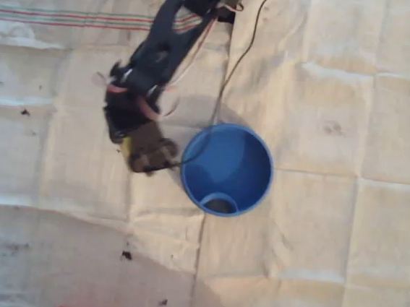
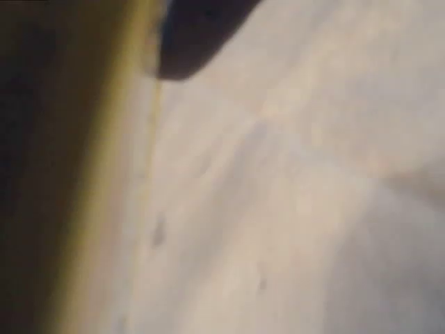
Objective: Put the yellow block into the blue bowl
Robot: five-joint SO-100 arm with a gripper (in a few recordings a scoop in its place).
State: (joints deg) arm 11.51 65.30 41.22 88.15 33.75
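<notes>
Centrally in the overhead view, gripper (image 1: 149, 155) just left of blue bowl (image 1: 227, 169); jaws closed on yellow block (image 1: 126, 146).

The overhead view looks straight down on the creased white cloth (image 1: 341, 101), which the blurred wrist view skims close up.

Your blue bowl (image 1: 227, 169) looks like smooth plastic, with a soft sheen on its inner wall and a thin, clean rim. The cloth (image 1: 341, 101) over your desk is a matt, off-white woven fabric, creased in a grid of fold lines, with thin red and green woven stripes (image 1: 65, 17) near one edge. Your arm (image 1: 165, 41) reads as dark, matt plastic. In the wrist view the yellow block (image 2: 115, 174) is too blurred for you to judge its finish.
</notes>
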